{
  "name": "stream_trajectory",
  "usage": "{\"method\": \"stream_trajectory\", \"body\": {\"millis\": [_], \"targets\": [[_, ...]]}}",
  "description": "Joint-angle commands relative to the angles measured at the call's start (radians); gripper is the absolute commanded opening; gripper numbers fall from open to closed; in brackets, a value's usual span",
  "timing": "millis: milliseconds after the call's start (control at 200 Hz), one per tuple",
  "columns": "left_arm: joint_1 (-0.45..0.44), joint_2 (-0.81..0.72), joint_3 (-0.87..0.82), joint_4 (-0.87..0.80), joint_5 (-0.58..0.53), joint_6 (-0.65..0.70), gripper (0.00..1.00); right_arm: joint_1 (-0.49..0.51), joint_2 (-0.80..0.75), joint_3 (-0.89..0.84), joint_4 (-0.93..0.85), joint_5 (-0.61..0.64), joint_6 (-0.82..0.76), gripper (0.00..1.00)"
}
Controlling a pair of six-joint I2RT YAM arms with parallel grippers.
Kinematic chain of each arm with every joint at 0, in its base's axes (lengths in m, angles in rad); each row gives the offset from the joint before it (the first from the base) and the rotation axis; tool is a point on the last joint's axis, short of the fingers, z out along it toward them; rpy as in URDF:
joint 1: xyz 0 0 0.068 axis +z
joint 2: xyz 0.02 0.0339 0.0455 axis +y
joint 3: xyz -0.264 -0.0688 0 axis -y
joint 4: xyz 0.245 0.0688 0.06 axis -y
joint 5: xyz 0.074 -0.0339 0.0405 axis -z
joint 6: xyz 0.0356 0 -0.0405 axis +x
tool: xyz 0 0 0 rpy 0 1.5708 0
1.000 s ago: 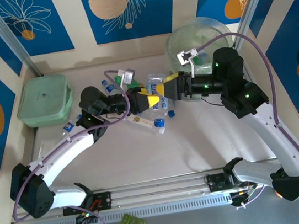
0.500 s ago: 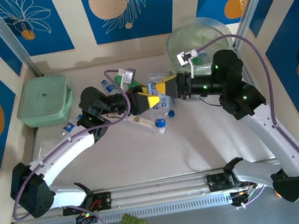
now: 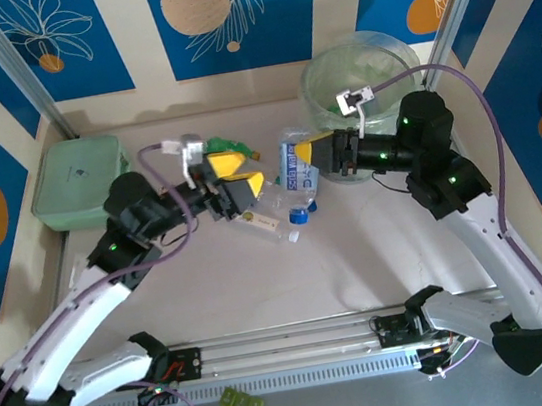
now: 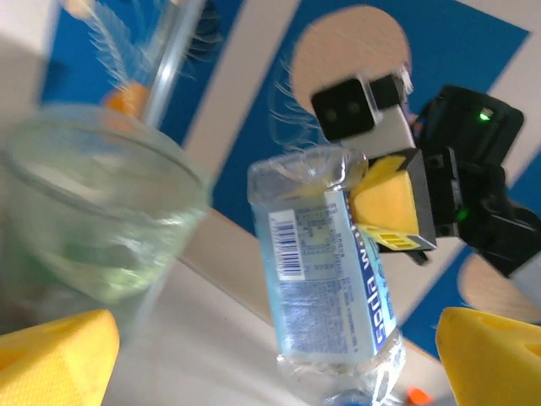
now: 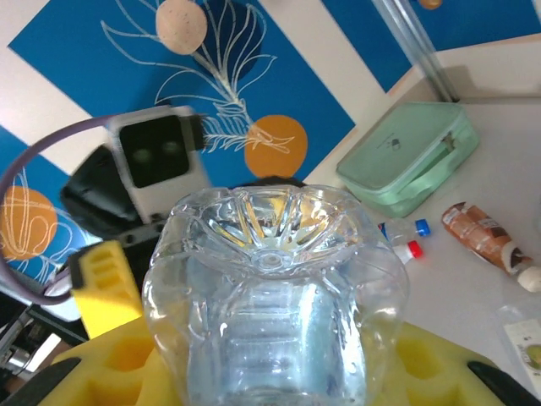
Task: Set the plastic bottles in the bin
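1. Top view: the right gripper is clamped on a blue-labelled bottle, just left of the bin. The left gripper is beside that bottle, jaws apart and holding nothing. Loose bottles lie on the table nearby.
2. Left wrist: the bottle hangs tilted between the wide-apart yellow pads, touching neither. The bin stands to its left.
3. Right wrist: the bottle's ribbed base sits gripped between this arm's pads. A brown-labelled bottle lies near the green box.
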Motion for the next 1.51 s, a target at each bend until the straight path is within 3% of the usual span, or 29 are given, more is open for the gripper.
{"method": "stream_trajectory", "body": {"millis": [0,155,345,520,650,895,1155,1500], "targets": [[-0.004,-0.038,0.057,-0.215,-0.225,0.202,0.95,-0.048,-0.011,0.003,-0.017,-0.015,0.017,0.23],[-0.003,-0.059,0.075,-0.366,-0.354,0.279,0.92,-0.121,0.037,0.088,-0.077,0.058,-0.002,0.23],[-0.003,-0.083,-0.021,-0.368,-0.47,0.307,0.91,-0.212,0.162,0.262,-0.176,0.221,-0.04,0.23],[-0.004,-0.059,-0.044,-0.384,-0.473,0.336,0.91,-0.281,0.314,0.456,-0.28,0.422,-0.11,0.19],[-0.004,-0.068,-0.094,-0.333,-0.397,0.331,0.91,-0.315,0.427,0.578,-0.315,0.558,-0.153,0.18],[-0.005,-0.067,-0.16,-0.273,-0.4,0.26,0.91,-0.334,0.673,0.814,-0.424,0.705,-0.284,0.17],[-0.005,-0.073,-0.162,-0.267,-0.402,0.237,0.91,-0.345,0.875,0.944,-0.519,0.653,-0.233,0.17],[-0.01,-0.101,-0.161,-0.286,-0.452,0.259,0.92,-0.33,1.059,0.911,-0.568,0.501,-0.245,0.18]]}}
